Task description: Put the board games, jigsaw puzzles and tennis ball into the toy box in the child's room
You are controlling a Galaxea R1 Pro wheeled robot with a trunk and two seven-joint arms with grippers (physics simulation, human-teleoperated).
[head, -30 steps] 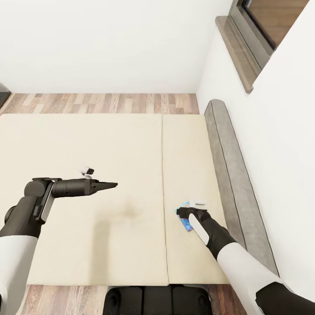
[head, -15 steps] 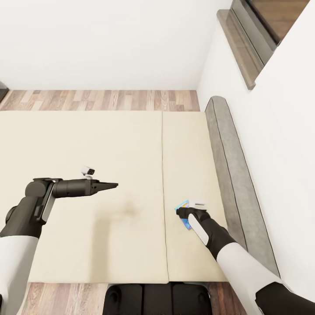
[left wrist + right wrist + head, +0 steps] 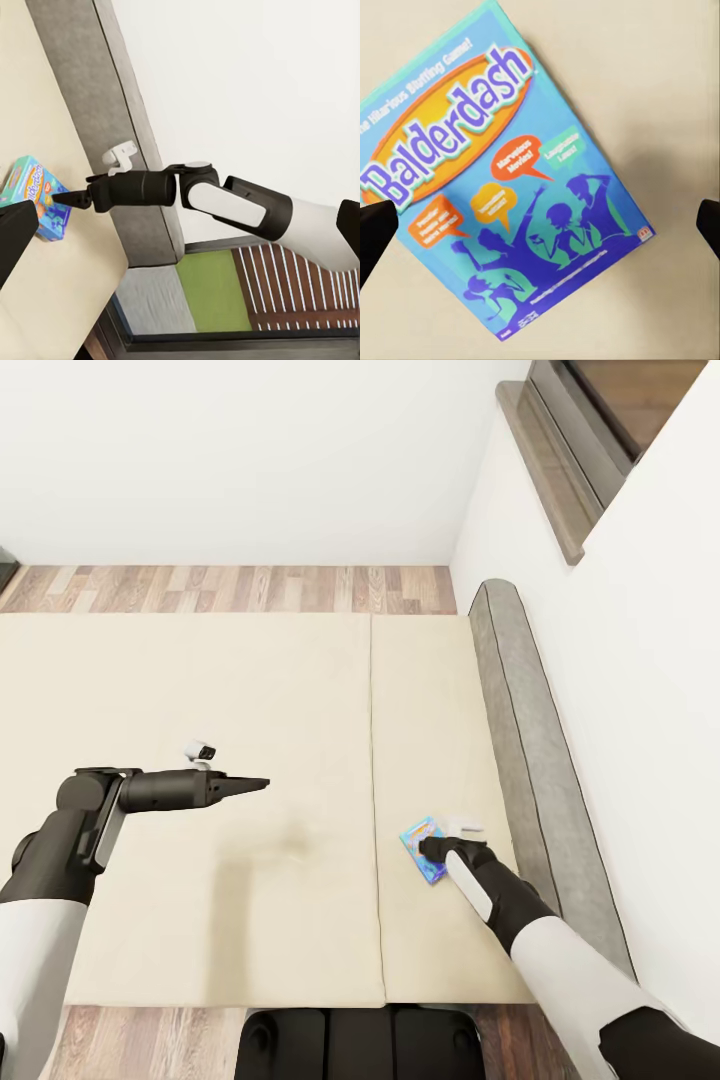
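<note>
The blue board game (image 3: pixel 421 847) lies flat on the beige mattress of the bed (image 3: pixel 200 690), on the narrow section close to the grey headboard (image 3: pixel 525 760). In the right wrist view its cover (image 3: pixel 502 187) reads "Balderdash" in purple on an orange oval, with purple figures and orange speech bubbles below, and the box sits skewed to the mattress seam rather than square with it. The right gripper (image 3: pixel 428 849) points down at it from just above, its tip over the middle of the box. The two dark fingertips (image 3: pixel 375 232) stand wide apart at either side of the right wrist view, one over the box's edge, one over bare mattress, and nothing is between them. From the left wrist view the tip (image 3: pixel 64 199) looks to be at or just above the box (image 3: pixel 31 196); whether it touches, I cannot tell.

The right arm reaches forward and down from the shoulder, its white forearm angled toward the headboard. The left gripper (image 3: pixel 258 783) hangs level over the wide part of the mattress, well apart from the game, its fingers wide open with nothing in them.

Beyond the bed runs a strip of wood plank floor (image 3: pixel 240 588), then white walls, with a dark-framed window (image 3: pixel 590 420) high up above the headboard.
</note>
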